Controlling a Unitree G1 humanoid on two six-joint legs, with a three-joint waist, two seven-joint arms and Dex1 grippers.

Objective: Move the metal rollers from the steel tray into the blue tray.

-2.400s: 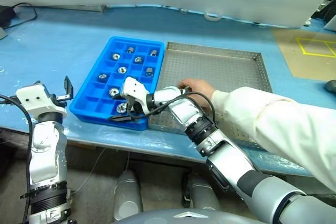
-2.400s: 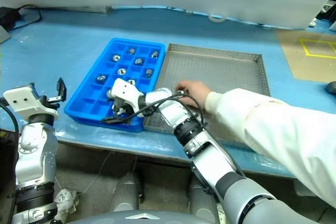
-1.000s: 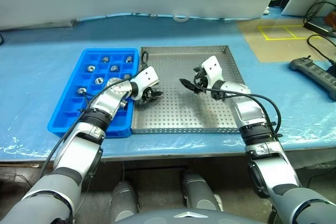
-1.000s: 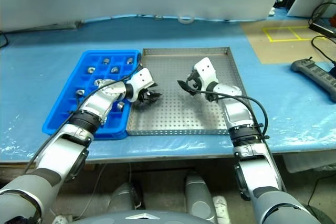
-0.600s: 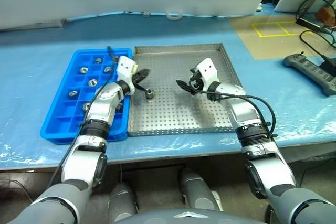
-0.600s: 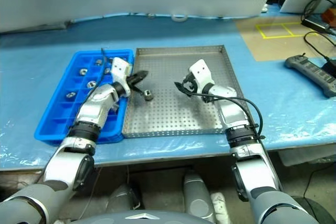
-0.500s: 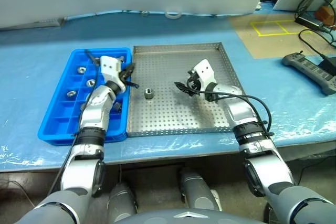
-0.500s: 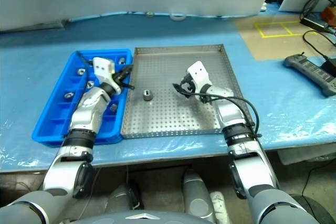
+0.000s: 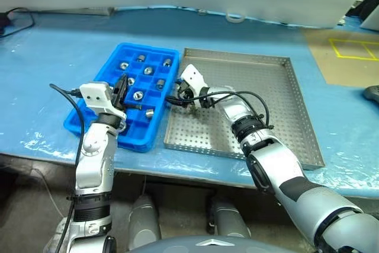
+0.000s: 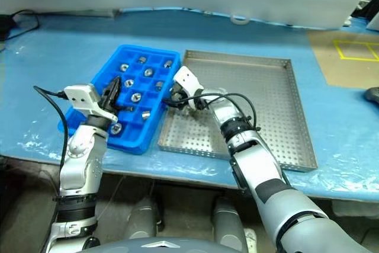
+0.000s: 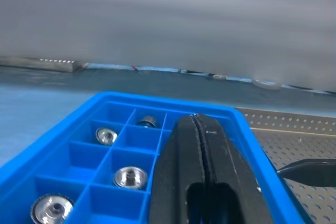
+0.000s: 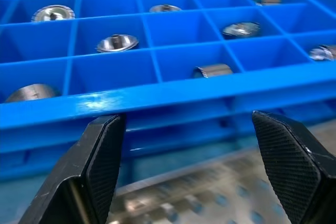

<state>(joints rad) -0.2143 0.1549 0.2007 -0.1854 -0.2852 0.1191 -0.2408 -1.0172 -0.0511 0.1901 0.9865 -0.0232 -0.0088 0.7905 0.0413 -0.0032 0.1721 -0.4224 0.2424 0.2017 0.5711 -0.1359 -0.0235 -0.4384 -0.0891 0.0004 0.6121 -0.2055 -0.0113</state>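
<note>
Spreading under everything, the table point(image 9: 53, 57) wears a blue sheet, and on it the two trays sit side by side with only a narrow gap between them, which keeps each transfer short. Biggest of the task's things is the steel tray point(image 9: 266, 99), its perforated floor almost bare; any roller left in it would be at the corner nearest the blue tray, where the right arm works, though the head views do not resolve one there and the blurred glint low in the right wrist view is too vague to call. Next comes the blue tray point(image 9: 100, 124), whose grid of compartments keeps the parts separated, one to a cell. The right claw point(image 9: 180, 94) hangs low over the steel tray's floor just beside the edge facing the blue tray, fingers point(image 12: 100, 156) spread wide with nothing between them, a posture that suits closing down on a roller or having just let go of one; which of the two, the frames do not settle. The left claw point(image 9: 120, 86) is raised over the near left part of the blue tray, its two fingers pressed flat together and carrying nothing, so it looks parked out of the other arm's way. Smallest are the metal rollers point(image 9: 137, 95), about nine of them resting in the blue tray's cells, some upright with the dark hole showing, some lying on their sides.
</note>
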